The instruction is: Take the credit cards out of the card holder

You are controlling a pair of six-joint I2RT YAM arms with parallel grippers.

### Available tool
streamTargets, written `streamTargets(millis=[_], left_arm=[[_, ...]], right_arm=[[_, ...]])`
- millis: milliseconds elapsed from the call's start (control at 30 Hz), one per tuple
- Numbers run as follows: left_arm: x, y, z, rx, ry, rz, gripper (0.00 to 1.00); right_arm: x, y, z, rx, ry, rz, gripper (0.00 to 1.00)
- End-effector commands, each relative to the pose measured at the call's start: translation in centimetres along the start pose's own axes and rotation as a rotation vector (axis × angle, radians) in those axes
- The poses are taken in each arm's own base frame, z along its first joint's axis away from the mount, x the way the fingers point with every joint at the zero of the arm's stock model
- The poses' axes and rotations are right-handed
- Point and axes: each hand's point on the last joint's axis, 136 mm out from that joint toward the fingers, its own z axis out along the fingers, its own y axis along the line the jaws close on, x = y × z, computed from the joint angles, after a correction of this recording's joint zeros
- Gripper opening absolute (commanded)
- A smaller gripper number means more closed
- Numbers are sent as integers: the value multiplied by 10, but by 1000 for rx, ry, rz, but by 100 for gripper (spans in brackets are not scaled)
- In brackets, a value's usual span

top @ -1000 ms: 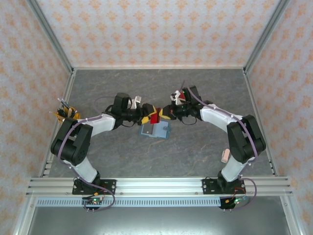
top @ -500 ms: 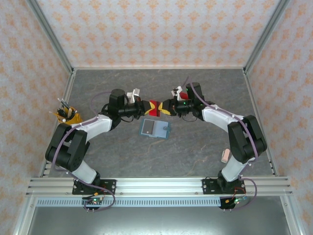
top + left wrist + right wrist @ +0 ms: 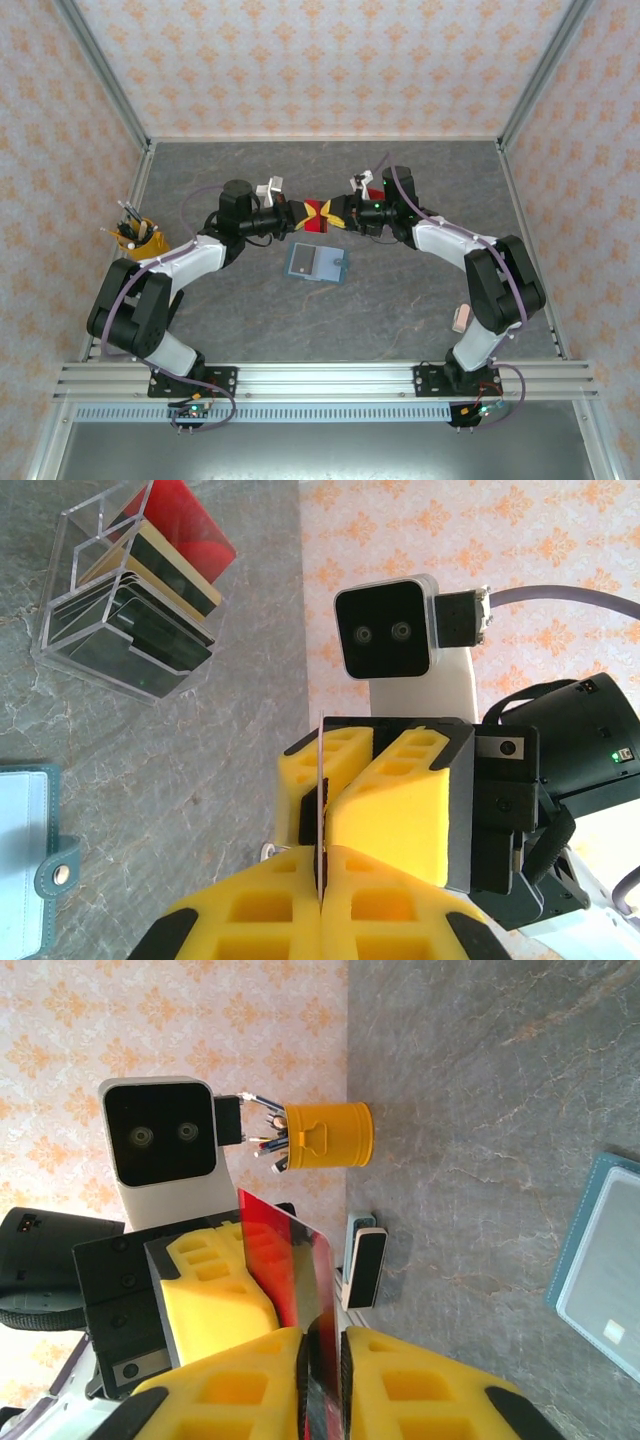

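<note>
The card holder point(image 3: 317, 263) lies open on the grey counter point(image 3: 250, 320), its light blue inner faces up and its small tab on the right side. Both grippers meet in the air just beyond the far edge of the card holder, and a red credit card point(image 3: 317, 216) stands on its edge between them.

The left gripper point(image 3: 303, 215) comes from the left of the card holder. Its yellow fingers point(image 3: 260, 920) are pressed fully together on the card, which the left wrist view shows as only a thin line. The right gripper point(image 3: 335, 213) comes from the right. In the right wrist view its two fingers point(image 3: 400, 1380) stand on both sides of the red card with a narrow dark gap, so the jaws are a little apart and I cannot tell if a pad touches the card. The tips of the two grippers are almost touching.

Beyond the card holder and a little to its right stands a clear plastic box point(image 3: 100, 630). It has more cards point(image 3: 170, 570) upright in it: one red, one tan, the others dark. Far to the left of the card holder is a yellow cup point(image 3: 137, 240) with pens. To the right of the card holder, closer to the arm bases, a small pink block point(image 3: 460, 318) lies on the counter, well apart from it.
</note>
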Motion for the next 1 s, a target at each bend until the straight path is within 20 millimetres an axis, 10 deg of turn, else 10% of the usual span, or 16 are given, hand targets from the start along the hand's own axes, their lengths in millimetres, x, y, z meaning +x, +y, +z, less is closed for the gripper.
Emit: streamTargets(millis=[0, 367, 633, 967], left_arm=[[4, -17, -3, 23, 3, 23, 0], [4, 7, -28, -244, -15, 66, 36], [-9, 49, -95, -677, -43, 121, 70], [-37, 63, -146, -996, -85, 279, 91]], right_arm=[[-2, 38, -2, -69, -2, -89, 18], [-5, 42, -15, 100, -18, -268, 0], [-58, 6, -76, 644, -131, -575, 0], [-135, -12, -122, 865, -90, -886, 0]])
